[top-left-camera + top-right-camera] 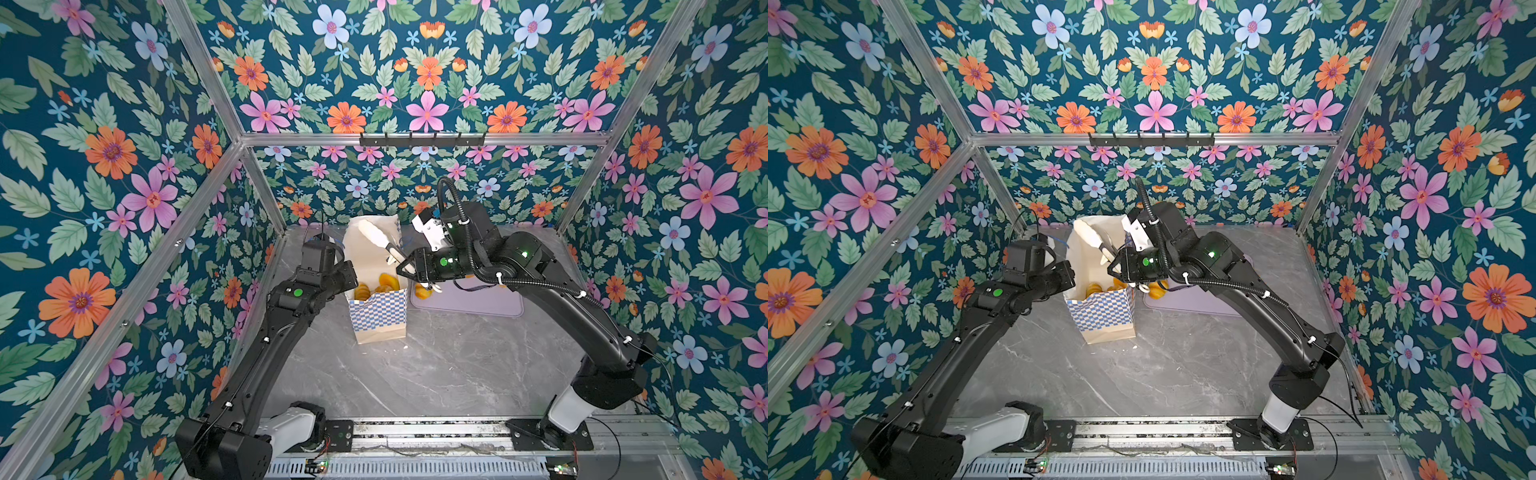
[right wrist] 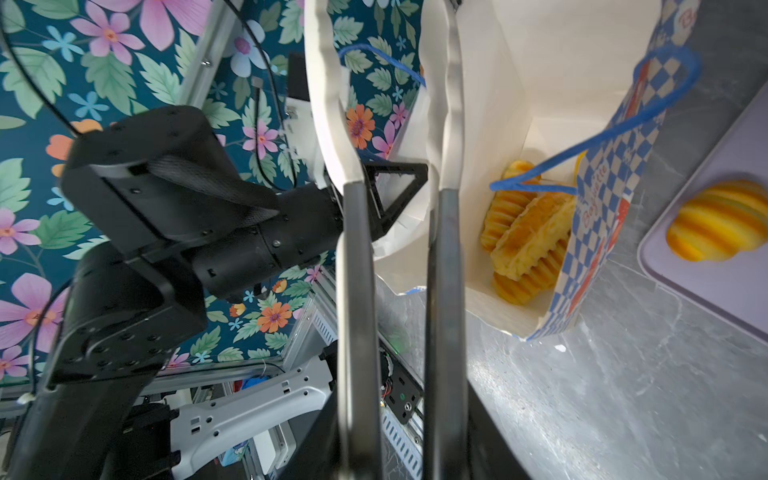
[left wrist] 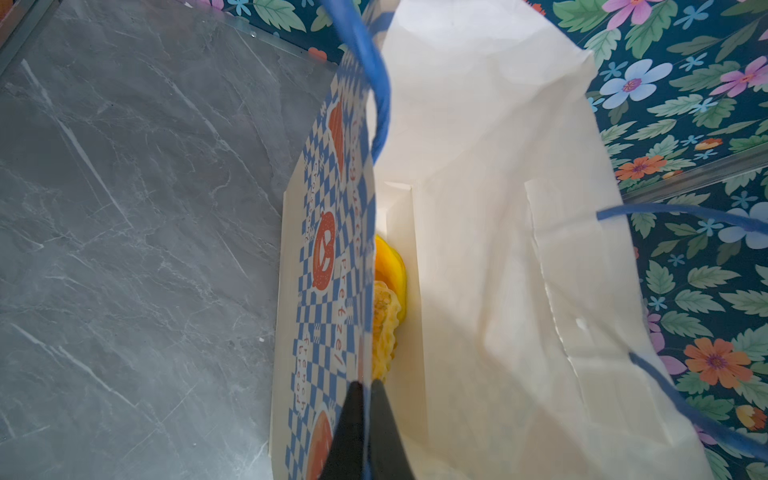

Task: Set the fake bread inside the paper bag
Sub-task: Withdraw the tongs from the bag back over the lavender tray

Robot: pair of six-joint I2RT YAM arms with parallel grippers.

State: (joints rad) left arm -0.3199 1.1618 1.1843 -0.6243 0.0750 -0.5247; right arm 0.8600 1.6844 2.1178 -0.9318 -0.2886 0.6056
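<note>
Metal tongs (image 2: 358, 257): two grey arms, white wavy tips apart, nothing between them, at the open mouth of the paper bag (image 2: 498, 104). Bag contents: ridged fake bread (image 2: 530, 232), piled. Blue cord handle (image 2: 623, 120). Lilac tray (image 2: 706, 286) beside the bag: one striped pastry (image 2: 721, 224). The left gripper (image 2: 409, 180) is at the bag's rim. Grey marble table (image 2: 602, 395).

Paper bag (image 1: 377, 318) standing upright, mouth gaping. Golden ridged bread (image 1: 387, 283) lying inside; one striped bun (image 1: 423, 294) sitting outside, at bag's 3 o'clock.
</note>
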